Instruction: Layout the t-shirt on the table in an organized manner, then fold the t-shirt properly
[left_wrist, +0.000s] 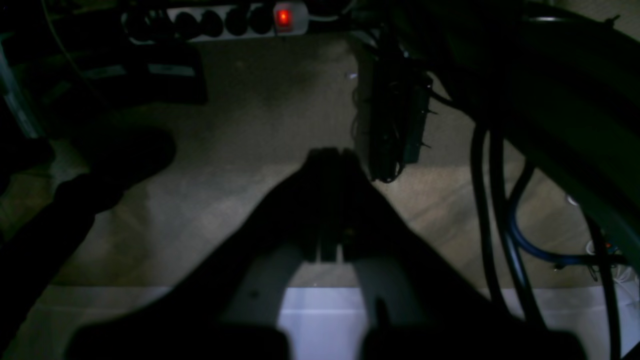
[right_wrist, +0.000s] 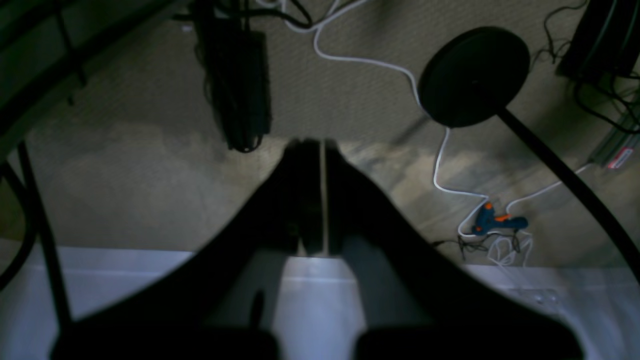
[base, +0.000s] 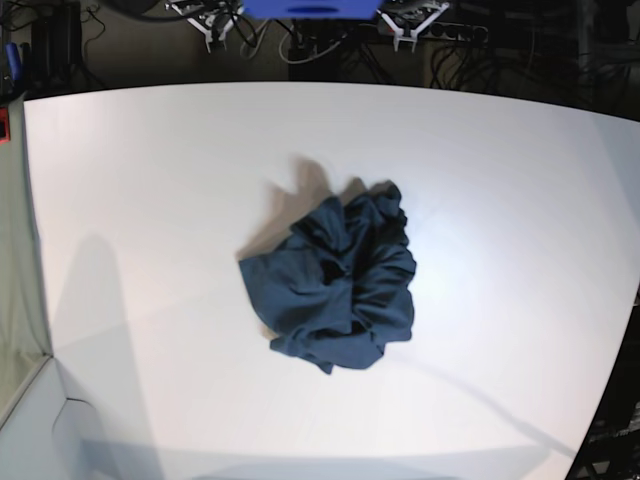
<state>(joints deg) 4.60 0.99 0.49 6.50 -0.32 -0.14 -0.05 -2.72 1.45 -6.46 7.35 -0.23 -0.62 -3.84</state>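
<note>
The t-shirt (base: 340, 285) sits crumpled in a dark navy heap near the middle of the table (base: 140, 180), bunched and folded over itself, with no sleeve or collar that I can pick out; a soft shadow falls beside it toward the far left. The white table around it stretches well beyond the garment on every side, its curved edge running along the far side and down the right. Both arms are pulled back off the table, near its far edge at the top of the base view. The left end effector (left_wrist: 331, 155) is closed, its dark fingers pressed together and holding nothing, pointed down at the dim carpeted floor (left_wrist: 260, 105), with a power strip (left_wrist: 220, 21) glowing red at its switch beyond. The right end effector (right_wrist: 314, 146) is closed too, only a sliver of light between its fingers, empty, above the floor where a round black stand base (right_wrist: 472, 75) and a white cable (right_wrist: 360, 60) lie.
</note>
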